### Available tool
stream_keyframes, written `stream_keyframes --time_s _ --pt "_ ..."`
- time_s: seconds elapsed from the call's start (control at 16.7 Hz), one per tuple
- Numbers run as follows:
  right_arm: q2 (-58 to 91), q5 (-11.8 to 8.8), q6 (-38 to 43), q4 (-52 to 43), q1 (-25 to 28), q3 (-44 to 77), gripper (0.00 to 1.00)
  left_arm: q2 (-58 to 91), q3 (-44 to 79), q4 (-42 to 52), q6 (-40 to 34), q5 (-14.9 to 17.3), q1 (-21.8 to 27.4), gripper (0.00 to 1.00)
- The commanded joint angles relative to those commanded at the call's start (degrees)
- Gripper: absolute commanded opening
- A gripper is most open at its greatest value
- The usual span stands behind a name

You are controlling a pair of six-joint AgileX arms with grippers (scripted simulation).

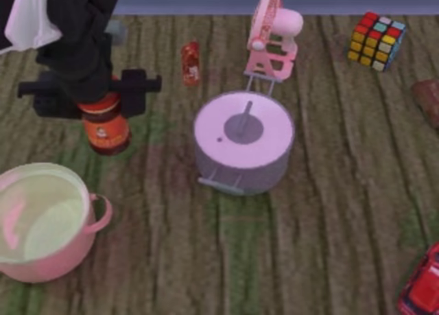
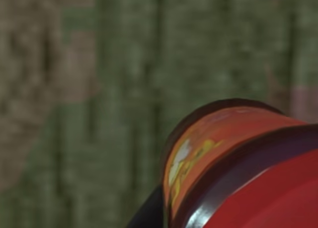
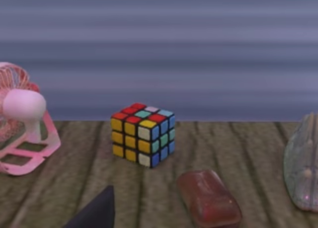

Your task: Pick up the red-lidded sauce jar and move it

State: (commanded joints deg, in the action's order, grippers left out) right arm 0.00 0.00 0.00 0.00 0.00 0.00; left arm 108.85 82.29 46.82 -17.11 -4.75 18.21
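The red-lidded sauce jar (image 1: 106, 126) is held at the table's left by the left gripper (image 1: 89, 92). Directly below it in the top view, the way is blocked by the pink pot (image 1: 44, 222). To its right, a strip of bare table (image 1: 164, 212) is left before the round lilac lidded pot. Beyond the lidded pot, the pink fan (image 1: 273, 37) and the slim red bottle (image 1: 191, 62) are found. The middle near edge is left open between the pot and the red toy car (image 1: 422, 284).
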Motion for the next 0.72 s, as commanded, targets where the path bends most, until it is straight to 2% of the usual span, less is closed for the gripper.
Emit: stream_keyframes --time_s 0.42,0.66,0.72 --pt "0.00 0.00 0.00 0.00 0.00 0.00 1.00 4.51 -4.12 -8.99 0.36 0.08 -0.20 0.00" --pt "0.00 0.00 0.00 0.00 0.00 0.00 1.00 4.84 -4.41 -9.56 0.39 0.09 -0.20 0.00" --pt "0.00 0.00 0.00 0.00 0.00 0.00 1.00 4.84 -4.41 -9.56 0.39 0.09 -0.20 0.08"
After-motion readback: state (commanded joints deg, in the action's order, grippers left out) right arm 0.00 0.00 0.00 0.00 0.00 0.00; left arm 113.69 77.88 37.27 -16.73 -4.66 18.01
